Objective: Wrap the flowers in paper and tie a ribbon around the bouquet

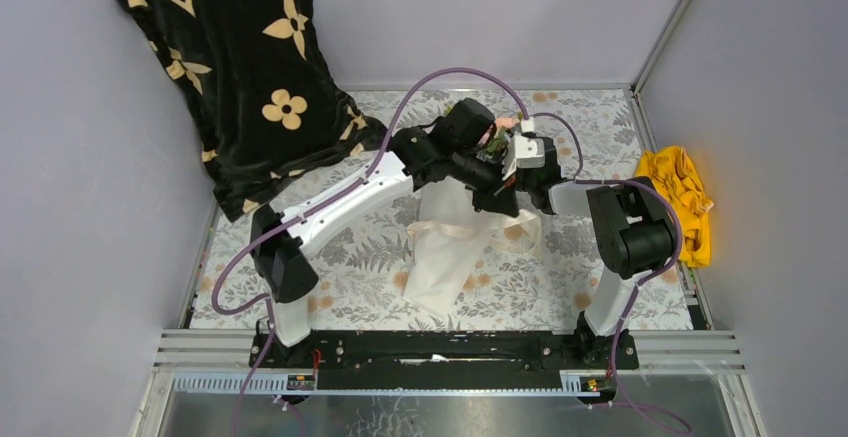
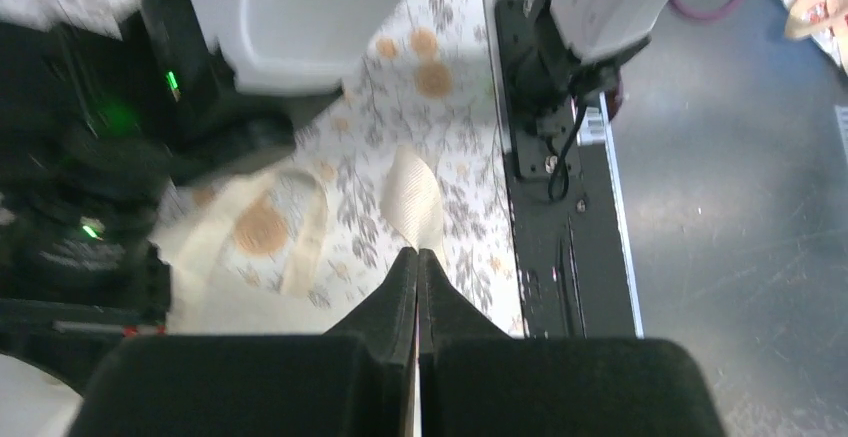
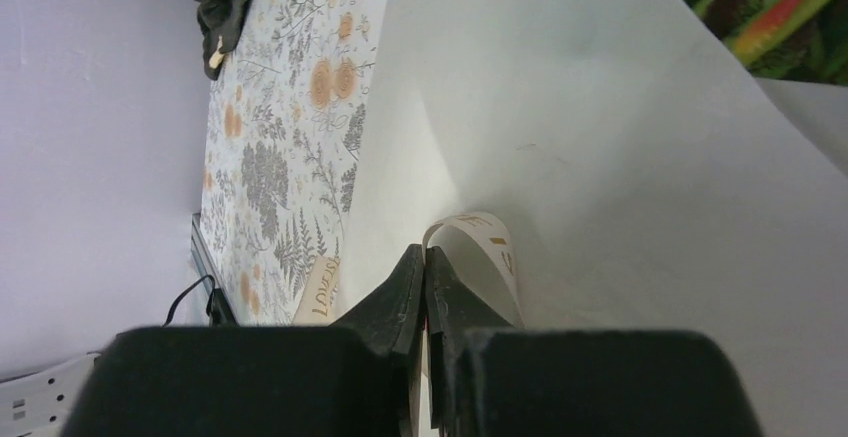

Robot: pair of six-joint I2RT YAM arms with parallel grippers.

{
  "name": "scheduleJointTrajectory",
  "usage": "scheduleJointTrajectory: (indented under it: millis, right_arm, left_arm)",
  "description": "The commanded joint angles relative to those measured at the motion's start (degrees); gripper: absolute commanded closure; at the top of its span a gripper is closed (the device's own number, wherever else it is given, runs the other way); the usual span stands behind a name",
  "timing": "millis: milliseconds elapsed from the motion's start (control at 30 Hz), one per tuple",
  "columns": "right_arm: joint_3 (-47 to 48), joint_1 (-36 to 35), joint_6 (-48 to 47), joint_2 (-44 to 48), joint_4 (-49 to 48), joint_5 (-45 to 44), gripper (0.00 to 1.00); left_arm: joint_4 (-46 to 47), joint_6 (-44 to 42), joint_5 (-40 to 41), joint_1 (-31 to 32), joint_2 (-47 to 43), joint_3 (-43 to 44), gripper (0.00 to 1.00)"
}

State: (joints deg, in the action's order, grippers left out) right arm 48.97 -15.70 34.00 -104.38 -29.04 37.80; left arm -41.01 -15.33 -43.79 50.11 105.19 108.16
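the left gripper (image 2: 417,257) is pinched tight on the narrow cream satin ribbon (image 2: 412,197). The white paper-cone bouquet (image 1: 445,252) lies mid-table, small pink roses (image 1: 507,123) toward 1 o'clock. The right gripper (image 3: 424,255) is clamped on that ribbon too.

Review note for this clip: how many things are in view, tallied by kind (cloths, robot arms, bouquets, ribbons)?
Cloths: 3 (black flower-print cloth, yellow cloth, leaf-patterned tablecloth)
Robot arms: 2 (left arm, right arm)
Bouquet in white paper: 1
Ribbon: 1
Total: 7
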Motion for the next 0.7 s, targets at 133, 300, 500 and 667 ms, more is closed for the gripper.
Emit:
scheduleJointTrajectory:
  millis: [133,300,500,667]
  right_arm:
    - [0.0,-0.2,-1.4,0.5,-4.7,4.3,0.89]
    - [-0.8,-0.2,0.1,-0.8,-7.4,4.5,0.78]
    - [-1.7,0.0,1.1,-2.0,-9.6,5.2,0.64]
    - [-5.0,0.4,3.7,-2.1,-15.8,6.5,0.57]
  left_arm:
    - [18.4,12.3,-4.2,-11.8,2.6,-14.3,1.00]
    - [31.6,20.1,-6.6,-17.4,4.8,-21.6,1.00]
    - [39.6,25.4,-7.0,-21.3,7.4,-24.8,1.00]
    - [46.7,31.5,-6.2,-23.8,9.0,-26.2,1.00]
